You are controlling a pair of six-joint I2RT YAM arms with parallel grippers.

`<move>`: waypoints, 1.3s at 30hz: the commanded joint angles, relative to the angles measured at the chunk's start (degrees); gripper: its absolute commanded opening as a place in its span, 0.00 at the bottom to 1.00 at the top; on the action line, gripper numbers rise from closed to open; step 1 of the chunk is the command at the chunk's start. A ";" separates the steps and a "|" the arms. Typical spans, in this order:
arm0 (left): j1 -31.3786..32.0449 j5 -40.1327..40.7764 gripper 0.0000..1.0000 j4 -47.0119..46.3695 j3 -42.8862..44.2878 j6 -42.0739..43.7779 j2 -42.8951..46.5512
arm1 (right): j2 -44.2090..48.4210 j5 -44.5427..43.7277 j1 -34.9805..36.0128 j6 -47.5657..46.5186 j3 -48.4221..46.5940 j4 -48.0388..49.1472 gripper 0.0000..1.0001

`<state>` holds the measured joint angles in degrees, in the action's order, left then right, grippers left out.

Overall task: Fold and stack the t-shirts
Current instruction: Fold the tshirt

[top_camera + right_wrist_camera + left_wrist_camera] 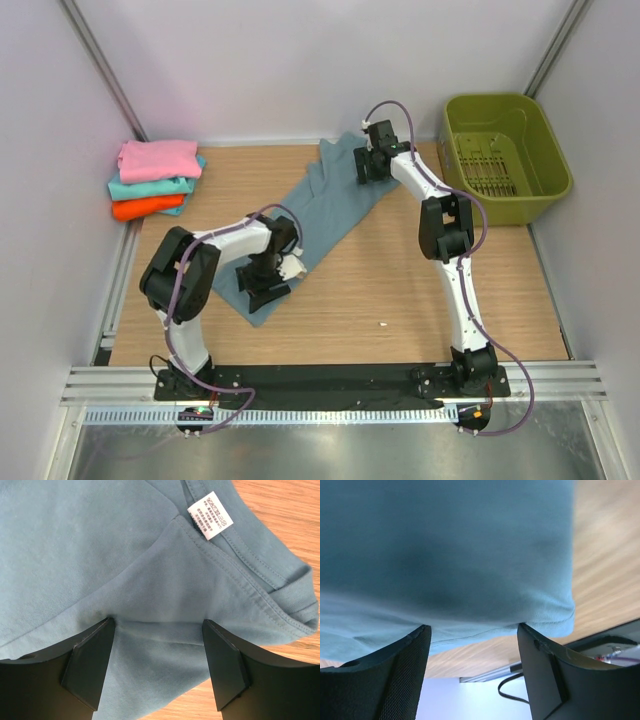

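Note:
A slate blue-grey t-shirt (325, 205) lies stretched diagonally across the wooden table. My left gripper (268, 282) is at its near-left end. In the left wrist view the gripper (472, 627) is open, jaws wide apart, with the shirt's hem (470, 580) at the fingertips. My right gripper (372, 162) is at the far-right end. In the right wrist view it (158, 622) is open, its fingertips resting on the cloth (75, 555) just below the collar and the white neck label (211, 516). Folded pink (158, 158), teal (150, 186) and orange (143, 208) t-shirts are stacked at the far left.
An olive-green plastic basket (530, 185) stands at the far right. Bare wooden table (400, 290) lies between the arms. White walls close in the left, back and right sides. The table's metal front rail (330, 385) holds the arm bases.

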<state>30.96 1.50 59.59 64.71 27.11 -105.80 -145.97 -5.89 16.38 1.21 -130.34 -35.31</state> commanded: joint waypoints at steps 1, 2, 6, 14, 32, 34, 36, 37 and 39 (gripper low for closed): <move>8.21 -9.75 0.70 -1.59 -0.29 -0.30 -3.27 | 0.08 -1.23 -0.21 -0.95 -2.54 -1.25 0.77; 9.54 -10.11 0.70 -1.06 -0.02 -0.57 -4.14 | -0.19 -1.14 -0.21 -0.95 -2.81 -1.17 0.77; 14.65 -13.26 0.71 -0.88 2.00 -2.32 -6.52 | -1.16 -0.79 0.40 -2.17 -4.30 -0.81 0.77; 23.61 -16.61 0.71 1.13 15.33 -4.61 -13.55 | -2.91 1.84 1.55 -3.41 -6.85 -0.29 0.78; 36.36 -22.15 0.71 4.21 33.37 -11.55 -23.84 | -8.19 7.12 4.36 -1.92 -15.55 5.68 0.80; 36.98 -22.15 0.71 4.83 35.39 -11.91 -24.54 | -8.54 7.12 4.45 -2.27 -16.25 7.00 0.81; 37.42 -21.98 0.71 4.83 36.19 -11.91 -24.98 | -8.54 6.51 4.36 -2.27 -16.61 8.06 0.81; 37.51 -21.54 0.71 4.74 36.28 -12.08 -24.90 | -8.63 6.16 4.36 -2.44 -16.87 8.67 0.81; 37.68 -20.75 0.71 4.48 36.10 -12.61 -24.37 | -8.45 4.24 4.36 -2.79 -17.66 9.20 0.82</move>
<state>67.90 -16.75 72.66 100.40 14.26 -128.35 -154.67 -0.10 20.51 -1.45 -144.35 -30.46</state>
